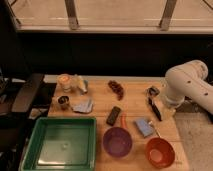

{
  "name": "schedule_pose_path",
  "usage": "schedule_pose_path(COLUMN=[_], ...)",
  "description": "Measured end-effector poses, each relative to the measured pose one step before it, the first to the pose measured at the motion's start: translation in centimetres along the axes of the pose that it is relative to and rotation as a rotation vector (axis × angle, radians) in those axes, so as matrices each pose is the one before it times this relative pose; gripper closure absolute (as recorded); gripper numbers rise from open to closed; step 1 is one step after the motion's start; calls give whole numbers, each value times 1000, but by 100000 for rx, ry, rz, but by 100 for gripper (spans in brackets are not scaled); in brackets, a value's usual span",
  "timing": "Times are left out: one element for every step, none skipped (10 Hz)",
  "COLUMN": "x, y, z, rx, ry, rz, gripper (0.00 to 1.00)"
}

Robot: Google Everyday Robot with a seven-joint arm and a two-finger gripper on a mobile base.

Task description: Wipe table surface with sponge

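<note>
A blue sponge (143,126) lies flat on the wooden table (132,102), toward the front right. My white arm reaches in from the right. Its gripper (154,106) hangs over the table's right part, just behind and a little right of the sponge, apart from it. Nothing shows in the gripper.
A green tray (60,145) sits at the front left, with a purple bowl (117,141) and an orange bowl (160,152) to its right. A dark bar (114,115), a grey-blue pouch (83,106), a small dark cup (63,101), an orange cup (64,80) and a brown snack (117,88) lie further back. A black chair (27,92) stands at the left.
</note>
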Motion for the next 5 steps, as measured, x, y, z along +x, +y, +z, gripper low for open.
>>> schedule_pose_path(x=[-1,2,3,-15,-248], y=[0,15,4,3,-263], z=[-1,16,-4,-16,115], rx=[2,-18,206,454,418], ry=[1,50,424,2296,2874], rz=[-5,-63,-595,-3143,-7076], gripper=[35,35,35,35,35])
